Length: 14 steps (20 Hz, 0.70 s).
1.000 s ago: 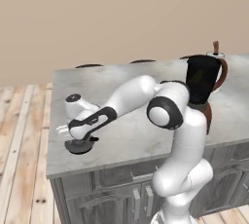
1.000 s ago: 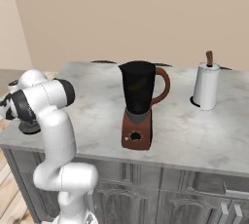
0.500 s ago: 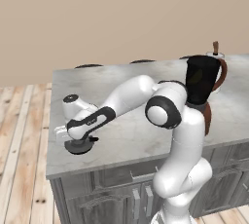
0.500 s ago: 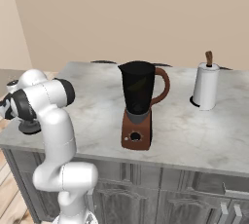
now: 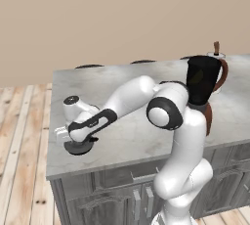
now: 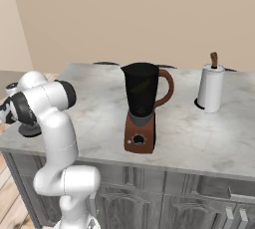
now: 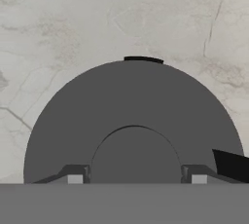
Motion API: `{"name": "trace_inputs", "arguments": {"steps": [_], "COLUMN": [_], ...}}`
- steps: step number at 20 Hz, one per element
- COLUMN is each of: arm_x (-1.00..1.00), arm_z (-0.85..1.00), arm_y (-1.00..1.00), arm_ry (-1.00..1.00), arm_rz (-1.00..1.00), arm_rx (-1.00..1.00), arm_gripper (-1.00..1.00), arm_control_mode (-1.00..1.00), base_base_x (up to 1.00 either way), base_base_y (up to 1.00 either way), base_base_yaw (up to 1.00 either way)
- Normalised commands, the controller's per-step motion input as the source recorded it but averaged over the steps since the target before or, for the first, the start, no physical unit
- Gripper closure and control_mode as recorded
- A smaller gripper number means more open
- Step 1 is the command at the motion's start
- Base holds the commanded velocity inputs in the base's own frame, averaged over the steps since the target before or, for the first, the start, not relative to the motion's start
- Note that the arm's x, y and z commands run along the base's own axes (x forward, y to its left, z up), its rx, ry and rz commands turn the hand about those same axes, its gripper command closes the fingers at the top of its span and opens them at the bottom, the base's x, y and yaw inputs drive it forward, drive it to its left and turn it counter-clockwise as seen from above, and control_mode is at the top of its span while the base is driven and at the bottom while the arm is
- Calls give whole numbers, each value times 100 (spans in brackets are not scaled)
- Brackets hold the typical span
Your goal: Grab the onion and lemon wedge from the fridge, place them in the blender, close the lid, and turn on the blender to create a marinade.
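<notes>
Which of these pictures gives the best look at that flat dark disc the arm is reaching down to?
The hand view: the lid spreads wide, straight below. In the left base view it peeks out beneath the hand; in the right base view only its edge shows.

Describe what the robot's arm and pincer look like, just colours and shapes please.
The arm is glossy white, built of rounded tubular links with dark grey to black joint bands and caps. No cables show. The pincer ends in two small dark grey finger tips with lighter grey square pads.

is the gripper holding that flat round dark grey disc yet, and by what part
Yes, by its raised centre. The gripper sits low over the flat round dark-grey lid on the marble counter, fingertips either side of its raised centre.
</notes>
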Motion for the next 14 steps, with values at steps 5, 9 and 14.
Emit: {"name": "trace_inputs", "arguments": {"steps": [5, 9, 14], "arm_x": [0, 0, 0], "arm_z": [2, 29, 71], "arm_y": [-23, -39, -49], "arm_ry": [-1, -11, -25], "arm_rz": [0, 0, 0], "arm_rx": [0, 0, 1], "arm_gripper": [100, 100, 100], "arm_control_mode": [-100, -100, -100], "base_base_x": [0, 0, 0], "base_base_y": [0, 0, 0], "base_base_yaw": [0, 0, 0]}}
